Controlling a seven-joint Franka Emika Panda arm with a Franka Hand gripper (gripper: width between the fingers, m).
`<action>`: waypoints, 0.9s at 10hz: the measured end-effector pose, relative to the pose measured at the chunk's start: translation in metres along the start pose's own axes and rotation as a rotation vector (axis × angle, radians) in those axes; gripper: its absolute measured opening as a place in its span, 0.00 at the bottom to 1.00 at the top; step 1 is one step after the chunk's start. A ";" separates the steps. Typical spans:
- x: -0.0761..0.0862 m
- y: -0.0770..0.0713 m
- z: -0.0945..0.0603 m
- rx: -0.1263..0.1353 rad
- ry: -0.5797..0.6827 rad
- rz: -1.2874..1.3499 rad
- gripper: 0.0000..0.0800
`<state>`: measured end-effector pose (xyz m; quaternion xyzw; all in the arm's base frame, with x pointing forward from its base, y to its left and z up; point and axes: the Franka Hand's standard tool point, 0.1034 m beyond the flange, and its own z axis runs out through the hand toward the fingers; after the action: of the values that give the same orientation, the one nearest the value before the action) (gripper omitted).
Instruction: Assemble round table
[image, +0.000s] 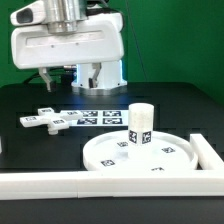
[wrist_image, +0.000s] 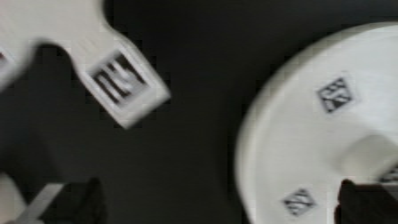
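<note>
The large rimmed round disc (image: 150, 157) lies on the black table at the exterior view's front right. The short cylinder post (image: 140, 125) stands upright on it, near its middle. The flat cross-shaped piece (image: 45, 121) lies to the exterior view's left of the disc. My gripper (image: 66, 76) hangs open and empty above the table, in front of the cross-shaped piece and apart from every part. In the wrist view my gripper (wrist_image: 217, 205) looks down between the cross-shaped piece (wrist_image: 107, 70) and the disc (wrist_image: 311, 120). The post (wrist_image: 370, 158) shows only in part at the edge.
The marker board (image: 100, 117) lies flat near the cross-shaped piece, behind the disc. Long white border bars run along the table's front (image: 60, 183) and the exterior view's right side (image: 208, 150). The robot's white base (image: 100, 70) stands at the back.
</note>
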<state>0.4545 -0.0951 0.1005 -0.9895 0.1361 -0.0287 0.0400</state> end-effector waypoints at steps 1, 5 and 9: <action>-0.001 0.017 0.001 -0.007 -0.003 -0.003 0.81; -0.001 0.011 0.002 -0.006 -0.004 -0.008 0.81; -0.004 0.037 0.017 -0.052 -0.032 0.145 0.81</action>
<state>0.4416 -0.1287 0.0805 -0.9781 0.2074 -0.0064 0.0187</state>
